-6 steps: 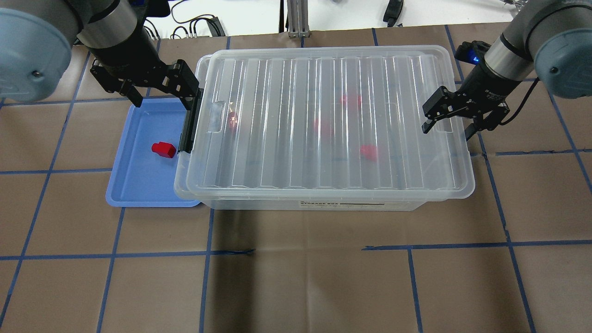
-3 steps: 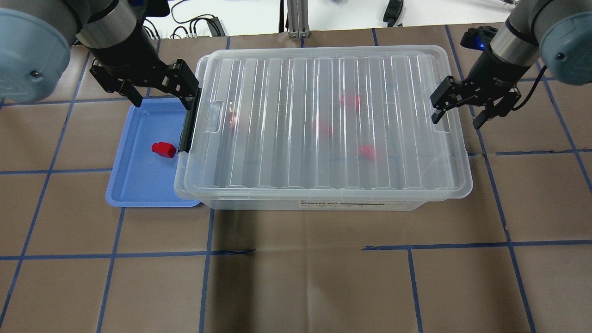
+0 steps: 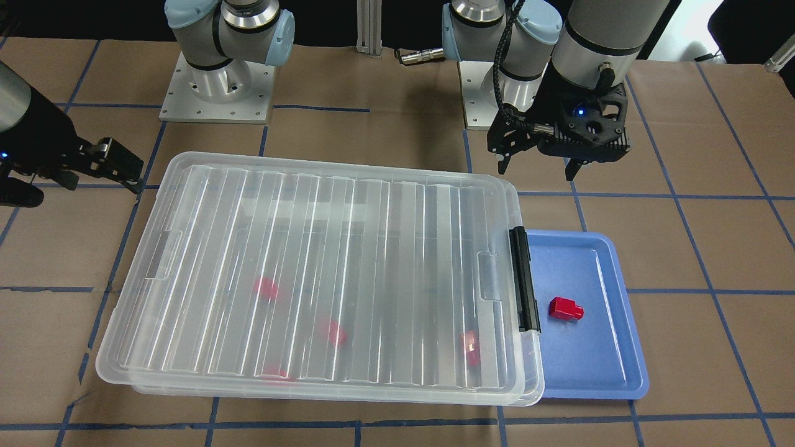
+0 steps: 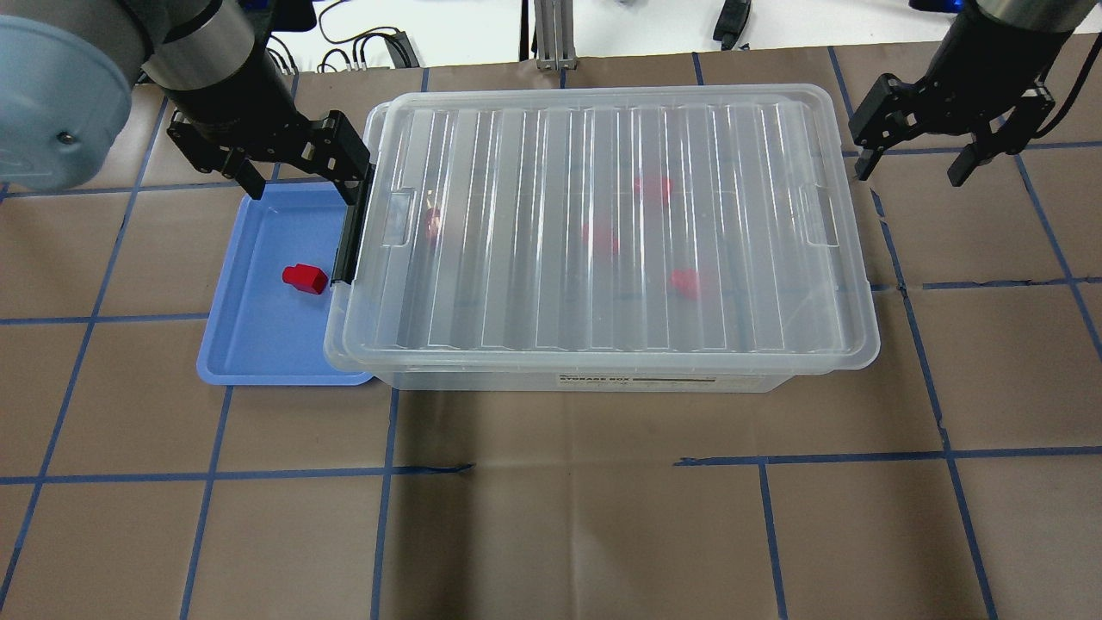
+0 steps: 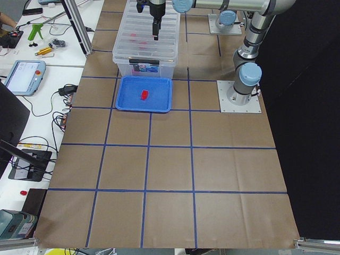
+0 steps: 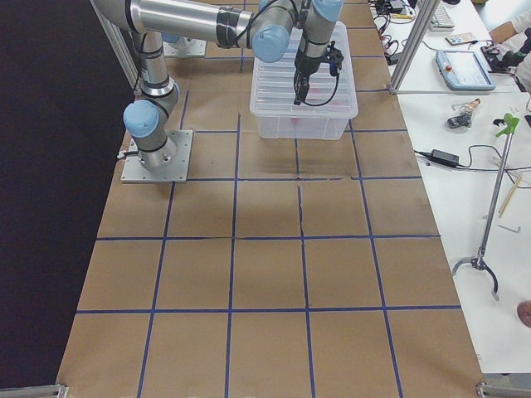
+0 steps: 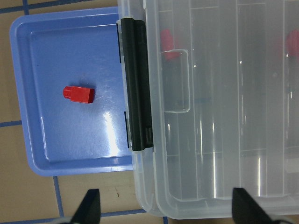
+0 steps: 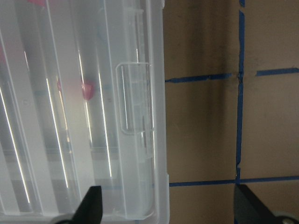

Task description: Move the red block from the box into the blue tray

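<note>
One red block (image 4: 305,278) lies in the blue tray (image 4: 258,340), left of the box; it also shows in the left wrist view (image 7: 78,94) and the front view (image 3: 565,308). The clear box (image 4: 603,232) has its ribbed lid on, and its black latch clip (image 4: 349,232) overhangs the tray. Several more red blocks (image 4: 686,282) show blurred through the lid. My left gripper (image 4: 301,179) is open and empty above the tray's far end, beside the latch. My right gripper (image 4: 911,168) is open and empty, raised past the box's far right corner.
The box's left end overlaps the blue tray's right rim (image 3: 534,347). Brown paper with blue tape lines covers the table. An aluminium post (image 4: 555,34) and cables (image 4: 362,47) stand behind the box. Both arm bases (image 3: 217,87) are at the robot's side.
My right gripper has moved from the lid's right edge, up and back toward the far right. The lid's right end has settled slightly. The left gripper, tray and block have not moved.
</note>
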Robot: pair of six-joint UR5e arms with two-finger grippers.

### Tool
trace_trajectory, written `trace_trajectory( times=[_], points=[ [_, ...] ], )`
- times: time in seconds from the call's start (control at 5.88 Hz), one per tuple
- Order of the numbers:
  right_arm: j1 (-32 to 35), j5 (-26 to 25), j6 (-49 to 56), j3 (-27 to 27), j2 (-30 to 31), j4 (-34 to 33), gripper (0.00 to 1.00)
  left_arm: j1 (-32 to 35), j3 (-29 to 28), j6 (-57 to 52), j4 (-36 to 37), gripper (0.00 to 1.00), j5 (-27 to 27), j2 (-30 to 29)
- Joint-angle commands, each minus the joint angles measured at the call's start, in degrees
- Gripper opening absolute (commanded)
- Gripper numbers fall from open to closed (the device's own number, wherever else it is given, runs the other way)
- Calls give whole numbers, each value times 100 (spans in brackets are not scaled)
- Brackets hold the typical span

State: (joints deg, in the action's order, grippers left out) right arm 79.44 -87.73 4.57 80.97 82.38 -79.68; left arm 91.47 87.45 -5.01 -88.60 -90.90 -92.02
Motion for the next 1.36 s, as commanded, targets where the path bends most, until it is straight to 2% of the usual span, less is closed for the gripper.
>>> trace_trajectory(
  times=[0.0,0.17,0.34,0.51,0.68,1.19],
  points=[
    [822,-42,-1154,-422,-3,304,100,-6,0,0,0,98,2,0],
    [827,-51,-1195,-450,-3,313,100,-6,0,0,0,98,-6,0],
    [879,-68,-1248,-241,319,382,100,-6,0,0,0,98,-6,0],
    [880,-34,-1292,213,548,279,100,3,0,0,0,98,-6,0],
    [889,-85,-1292,192,568,60,100,-6,0,0,0,98,-6,0],
    [898,-201,-1275,60,489,76,100,-6,17,-9,0,98,-6,9]
  ],
)
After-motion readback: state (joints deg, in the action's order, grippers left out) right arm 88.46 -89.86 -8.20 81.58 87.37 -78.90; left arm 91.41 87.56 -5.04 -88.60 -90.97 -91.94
